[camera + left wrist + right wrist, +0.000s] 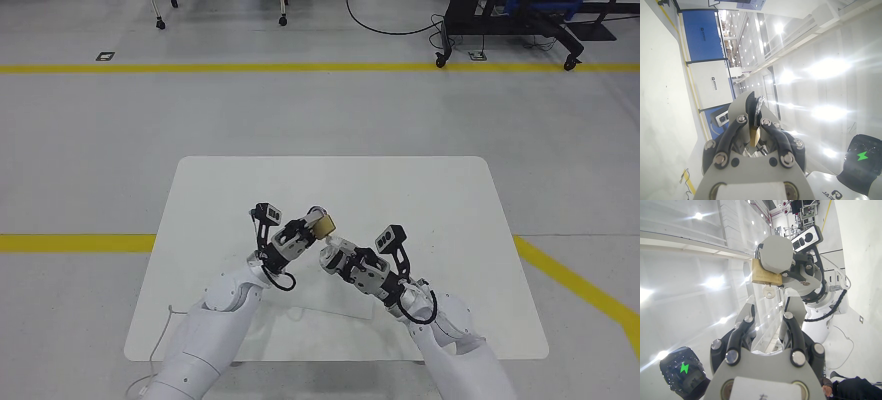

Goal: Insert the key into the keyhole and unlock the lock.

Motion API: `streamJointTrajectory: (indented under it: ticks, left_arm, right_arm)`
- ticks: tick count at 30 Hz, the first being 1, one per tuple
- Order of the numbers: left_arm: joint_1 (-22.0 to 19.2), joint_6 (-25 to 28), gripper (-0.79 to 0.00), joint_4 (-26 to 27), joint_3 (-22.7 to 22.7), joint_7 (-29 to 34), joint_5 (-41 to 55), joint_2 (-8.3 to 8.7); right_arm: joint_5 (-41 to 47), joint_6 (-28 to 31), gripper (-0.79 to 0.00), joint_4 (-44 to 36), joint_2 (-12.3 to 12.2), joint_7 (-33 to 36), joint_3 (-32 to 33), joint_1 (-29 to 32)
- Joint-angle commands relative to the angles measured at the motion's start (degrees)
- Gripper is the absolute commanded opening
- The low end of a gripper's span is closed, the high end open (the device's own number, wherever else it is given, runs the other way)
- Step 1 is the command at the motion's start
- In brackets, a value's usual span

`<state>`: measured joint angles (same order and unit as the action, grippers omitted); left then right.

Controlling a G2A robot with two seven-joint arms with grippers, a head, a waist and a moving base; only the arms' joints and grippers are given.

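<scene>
1. Above the middle of the table point(440, 200), the left tool point(755, 108) was clamped on the shackle of the brass padlock point(766, 273), holding it in the air clear of the surface.
2. We saw the key point(769, 292) already seated in the keyhole, with only its round head sticking out of the lock's bottom face. Insertion looked done.
3. The right tool point(770, 303) had its fingers apart and empty, just beside the key head and not touching it.
4. We judged three steps to be left: closing on the head, turning it, and freeing the shackle, which we could not see sprung.
5. The padlock's long axis ran from shackle to keyhole face, and that face pointed toward the right tool. The key lay along the same axis, head outward.
</scene>
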<state>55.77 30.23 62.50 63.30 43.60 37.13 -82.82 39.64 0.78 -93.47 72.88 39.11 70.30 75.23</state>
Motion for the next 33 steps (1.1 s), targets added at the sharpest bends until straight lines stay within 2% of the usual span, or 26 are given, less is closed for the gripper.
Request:
streamJointTrajectory:
  ticks: [1, 7, 11, 14, 16, 26, 33]
  left_arm:
    - [0.2, 0.0, -0.785, 0.3, 0.4, 0.2, -0.1, 0.10]
    - [0.6, -0.5, -0.785, 1.0, 0.4, 0.2, -0.8, 0.13]
    - [0.7, -0.5, -0.785, 1.1, 0.4, 0.1, -1.3, 0.10]
    - [0.7, -0.5, -0.785, 1.1, 0.3, 0.1, -1.6, 0.09]
    - [0.7, -0.6, -0.785, 1.2, 0.3, 0.1, -1.9, 0.08]
    - [0.7, -0.5, -0.785, 1.4, 0.5, 0.2, -2.6, 0.10]
    - [0.8, 0.3, -0.785, 1.8, 0.8, 0.6, -2.9, 0.16]
  right_arm:
    - [-0.2, -0.2, -0.499, -0.2, 0.0, -0.1, 0.0, 0.1]
    - [-0.7, -0.9, -0.520, -0.2, -0.1, -0.2, -0.1, 0.1]
    - [-1.2, -1.2, -0.566, -0.1, -0.1, -0.2, -0.3, -0.1]
    - [-1.4, -1.2, -0.653, -0.2, -0.2, -0.3, -0.3, -0.1]
    - [-1.3, -1.1, -0.785, -0.2, -0.2, -0.4, -0.3, 0.0]
    - [-0.8, -1.0, -0.785, -0.1, -0.1, -0.9, -0.3, -0.1]
    - [8.8, -4.4, -0.785, 1.6, 0.1, 2.2, 0.2, -1.0]
